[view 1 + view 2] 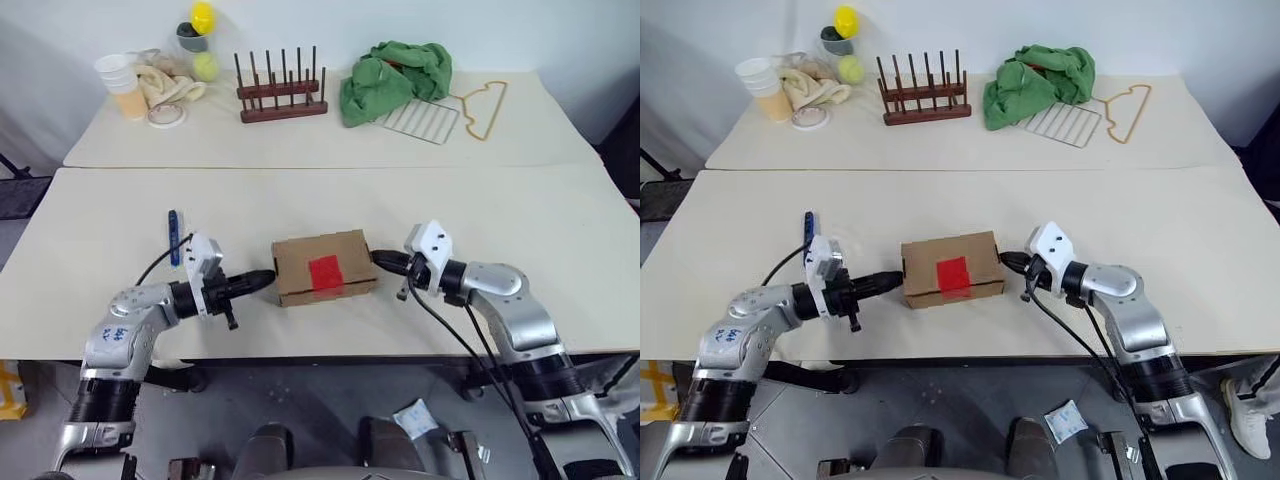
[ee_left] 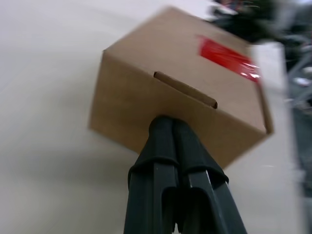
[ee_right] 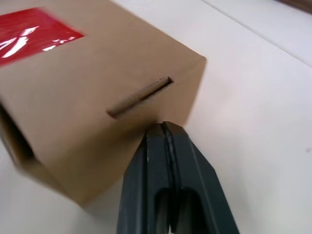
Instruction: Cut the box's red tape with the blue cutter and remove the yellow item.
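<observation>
At centre frame on the bench [image 1: 500, 200], the cardboard box [image 1: 324, 266] with red tape [image 1: 326, 272] sits braced between the pressed-together left hand [image 1: 268, 280] and right hand [image 1: 380, 258], seemingly light, stiff-walled, best held by its end faces.

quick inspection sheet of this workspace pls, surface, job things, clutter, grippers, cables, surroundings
surface: two pale beige tables set edge to edge.
job's things: small brown cardboard box closed, red tape square intact on top; slim blue cutter lying untouched left of it; yellow item: ball on a cup, back left of the far table.
clutter: far table holds stacked cups, wooden peg rack, green cloth, wire rack, yellow wire hanger.
grippers: left gripper shut, at the box's left end; right gripper shut, at its right end.
cables: black cables along the right arm.
surroundings: white wall, grey floor.
</observation>
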`<state>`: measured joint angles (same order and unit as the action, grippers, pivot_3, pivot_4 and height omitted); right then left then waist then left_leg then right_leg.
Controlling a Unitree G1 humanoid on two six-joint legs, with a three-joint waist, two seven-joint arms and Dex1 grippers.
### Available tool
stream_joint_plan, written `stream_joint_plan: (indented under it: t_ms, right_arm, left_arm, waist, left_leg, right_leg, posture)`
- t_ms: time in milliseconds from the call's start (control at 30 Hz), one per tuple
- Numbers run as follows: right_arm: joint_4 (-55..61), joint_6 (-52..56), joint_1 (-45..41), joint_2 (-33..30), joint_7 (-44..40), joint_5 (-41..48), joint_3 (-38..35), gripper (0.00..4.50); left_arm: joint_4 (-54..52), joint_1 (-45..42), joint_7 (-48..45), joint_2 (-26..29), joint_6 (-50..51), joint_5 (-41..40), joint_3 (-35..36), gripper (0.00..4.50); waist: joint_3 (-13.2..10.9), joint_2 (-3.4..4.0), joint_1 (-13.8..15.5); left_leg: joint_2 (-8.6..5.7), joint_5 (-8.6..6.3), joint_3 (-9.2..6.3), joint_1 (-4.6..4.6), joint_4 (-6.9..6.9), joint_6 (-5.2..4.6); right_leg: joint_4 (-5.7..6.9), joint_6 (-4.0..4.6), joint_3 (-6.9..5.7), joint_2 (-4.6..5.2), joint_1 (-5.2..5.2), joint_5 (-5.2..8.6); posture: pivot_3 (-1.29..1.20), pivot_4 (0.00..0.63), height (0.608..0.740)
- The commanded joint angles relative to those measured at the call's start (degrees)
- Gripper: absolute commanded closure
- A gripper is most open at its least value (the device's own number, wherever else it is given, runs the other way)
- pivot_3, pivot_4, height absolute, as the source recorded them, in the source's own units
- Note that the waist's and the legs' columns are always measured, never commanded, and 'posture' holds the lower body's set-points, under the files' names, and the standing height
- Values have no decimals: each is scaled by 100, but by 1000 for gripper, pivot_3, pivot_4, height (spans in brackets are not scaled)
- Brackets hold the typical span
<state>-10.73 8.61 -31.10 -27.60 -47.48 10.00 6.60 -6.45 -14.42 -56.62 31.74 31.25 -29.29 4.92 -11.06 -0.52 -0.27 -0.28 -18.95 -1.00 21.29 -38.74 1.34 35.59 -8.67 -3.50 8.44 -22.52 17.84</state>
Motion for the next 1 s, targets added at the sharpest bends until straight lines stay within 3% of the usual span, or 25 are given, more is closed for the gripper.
stream_joint_plan:
  t_ms: [33, 133, 233, 467, 600, 733, 1000]
  right_arm:
    - [-584, -648, -330, -219, 262, -321, -272, 4481]
    - [-496, -674, -255, -689, -284, 45, -612, 4481]
    - [-78, -409, 154, -1087, -974, 398, -659, 4481]
    - [1513, 930, 1400, -1580, -1612, 965, -485, 4481]
    - [2128, 1455, 1558, -1234, -1162, 930, -212, 4481]
    - [2149, 1644, 1295, -804, -629, 710, -33, 4481]
    - [1147, 1401, 93, -200, -304, 352, 160, 4481]
  left_arm:
    - [-890, 261, 149, 100, 322, -451, 194, 4500]
    - [-718, 73, 52, 461, 619, -935, 856, 4500]
    - [-185, -383, -61, 761, 780, -1107, 1043, 4500]
    - [1451, -1756, 174, 295, -28, 49, 22, 4500]
    - [2257, -2146, 120, -98, -382, 593, -550, 4500]
    - [2371, -2224, -24, -233, -297, 685, -760, 4500]
    - [1272, -1493, 42, -219, 493, 282, -582, 4500]
  waist:
    - [0, 1, 15]
    - [-1, 2, 32]
    - [-1, 2, 39]
    - [-2, 1, 46]
    - [-2, 1, 5]
    - [-2, 1, -1]
    - [-2, 1, 5]
  left_leg:
    - [0, 0, -2, 0, 1, 0]
    - [1, 0, -5, 2, 3, 0]
    - [0, -1, -5, 5, 2, -1]
    - [-3, -8, 7, -1, -6, -11]
    - [-3, -9, 16, 2, -16, -13]
    - [0, -10, 18, 1, -13, -11]
    - [-1, -12, 12, 7, -21, -9]
  right_leg:
    - [1, 0, 0, 0, -1, 0]
    - [-1, 0, -4, 0, -1, 0]
    - [-5, 1, -7, -1, 1, 0]
    - [-8, -1, -7, 0, 8, 0]
    - [-8, -2, -7, -1, 6, -1]
    - [-1, -2, -7, -2, -2, -1]
    - [-2, -2, -5, 0, -3, -1]
  posture:
    - [0, 150, 740]
    - [0, 150, 740]
    - [0, 150, 740]
    - [0, 150, 740]
    - [0, 150, 740]
    - [0, 150, 740]
    - [0, 150, 740]
